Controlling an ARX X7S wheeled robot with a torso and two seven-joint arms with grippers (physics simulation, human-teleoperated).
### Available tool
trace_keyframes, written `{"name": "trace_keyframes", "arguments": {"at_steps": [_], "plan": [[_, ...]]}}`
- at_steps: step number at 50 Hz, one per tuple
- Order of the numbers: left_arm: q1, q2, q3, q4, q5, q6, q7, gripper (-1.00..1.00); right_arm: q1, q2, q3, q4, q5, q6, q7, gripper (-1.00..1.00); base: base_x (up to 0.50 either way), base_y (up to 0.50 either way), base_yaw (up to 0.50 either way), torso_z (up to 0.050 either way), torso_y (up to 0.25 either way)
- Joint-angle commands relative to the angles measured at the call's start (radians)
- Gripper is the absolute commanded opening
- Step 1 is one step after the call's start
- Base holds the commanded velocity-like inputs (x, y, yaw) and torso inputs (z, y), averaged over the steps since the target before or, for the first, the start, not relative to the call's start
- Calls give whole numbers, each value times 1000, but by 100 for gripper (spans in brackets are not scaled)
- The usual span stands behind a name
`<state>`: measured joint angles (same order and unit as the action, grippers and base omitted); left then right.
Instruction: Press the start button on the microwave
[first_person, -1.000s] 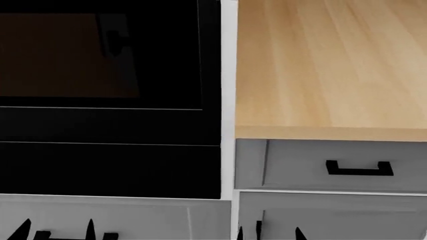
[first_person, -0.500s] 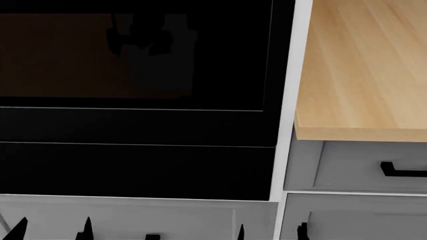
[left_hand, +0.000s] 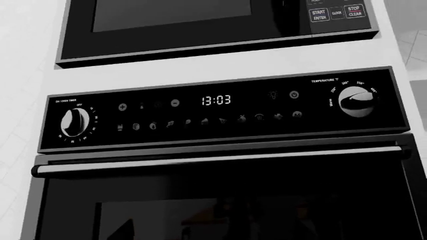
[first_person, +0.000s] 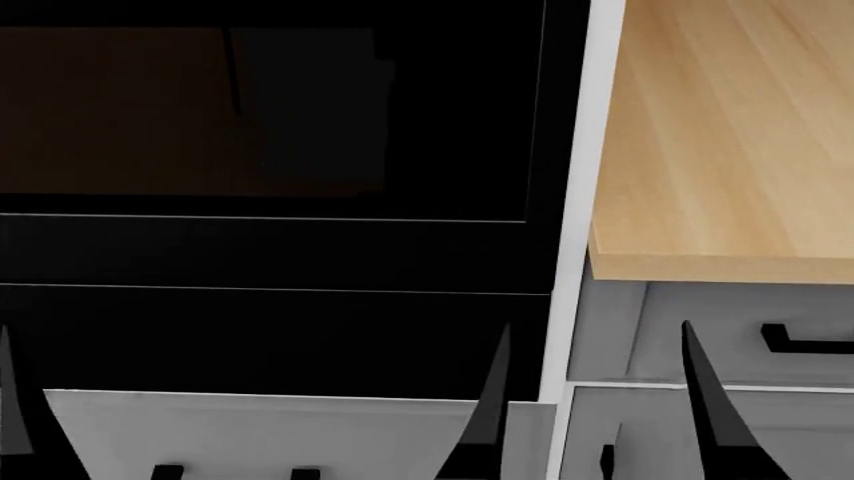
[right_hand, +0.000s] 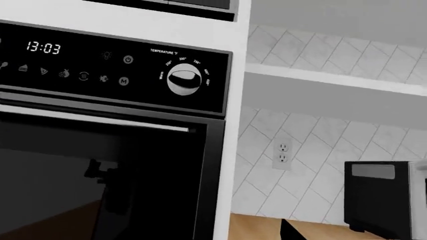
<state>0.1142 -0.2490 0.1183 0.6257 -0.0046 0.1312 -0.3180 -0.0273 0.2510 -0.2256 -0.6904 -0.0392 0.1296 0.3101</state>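
A boxy appliance with a silver-grey top and a black front stands on the wooden counter at the edge of the right wrist view; it is not the microwave, and no dial or button shows. It is out of the head view. My right gripper is open, its fingers spread before the oven's lower corner and the drawers; one fingertip shows in the wrist view. My left gripper faces the oven door, open and empty. Only one finger shows in the head view.
A large black built-in oven with a silver bar handle fills the left; its door is close ahead. Above it a black built-in unit has a START/ENTER pad. A wooden counter over grey drawers lies right.
A second ago the head view swung left, so the oven fills more of it. Since half a second ago both grippers have risen into the head view, fingers spread.
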Motion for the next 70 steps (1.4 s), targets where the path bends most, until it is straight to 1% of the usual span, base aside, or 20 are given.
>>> {"name": "trace_keyframes", "arguments": {"at_steps": [1,6,15,35,43,44,45,46,48,49,51,52,53,54,55,56,60,61,65,70], "plan": [[43,-25,-13,62,36,173,-25,100,-26,40,-16,-120,-75,-59,46,100,0,0,0,0,0],[42,-28,-12,72,22,167,-25,100,-34,54,-20,-119,-55,-105,39,100,0,0,0,0,0],[38,-36,-2,75,27,165,-23,100,-37,68,-27,-106,-37,-145,32,100,426,0,0,0,0],[36,-43,-1,84,25,163,-34,100,-25,73,-32,-109,-8,-139,31,100,442,0,0,0,0],[42,-46,-1,78,28,172,-40,100,-33,81,-36,-116,7,-150,27,100,0,0,0,0,0],[42,-46,-1,77,28,170,-41,100,-32,81,-38,-123,0,-141,28,100,0,0,0,0,0],[41,-47,-1,74,26,168,-41,100,-20,72,-36,-141,-25,-98,37,100,0,0,0,0,0],[40,-47,-1,69,27,169,-42,100,-10,94,-51,-150,14,-118,-1,100,0,0,0,0,0],[41,-48,-2,67,26,169,-43,100,24,83,-46,-216,-2,-9,0,100,0,0,0,0,0],[41,-49,-3,66,23,170,-44,100,57,83,-56,-253,-28,74,-12,100,0,0,0,0,0],[43,-49,-4,60,18,176,-46,100,144,71,-42,-347,-6,231,-40,100,0,0,0,0,0],[43,-49,-4,58,16,178,-47,100,176,51,-32,-356,-28,281,-46,100,0,0,0,0,0],[43,-50,-2,57,15,179,-46,100,207,10,-8,-357,-47,313,-80,100,0,0,0,0,0],[41,-50,-2,55,15,179,-47,100,231,-60,21,-357,-101,331,-168,100,0,0,0,0,0],[40,-50,-1,51,13,182,-47,100,275,-210,79,-357,-214,365,-318,100,0,0,0,0,0],[39,-51,0,51,12,182,-46,100,321,-250,86,-357,-230,396,-386,100,0,0,0,0,0],[39,-53,1,44,10,185,-48,100,566,-251,72,-357,-231,626,-462,100,0,0,0,0,0],[39,-53,1,43,11,186,-49,100,650,-251,73,-357,-220,689,-483,100,0,0,0,0,0],[36,-55,3,42,7,187,-49,100,918,-251,35,-357,-275,960,-562,100,0,0,0,0,0],[33,-58,3,37,8,187,-51,100,1252,-251,-23,-357,-371,1313,-716,100,0,0,0,0,0]]}}
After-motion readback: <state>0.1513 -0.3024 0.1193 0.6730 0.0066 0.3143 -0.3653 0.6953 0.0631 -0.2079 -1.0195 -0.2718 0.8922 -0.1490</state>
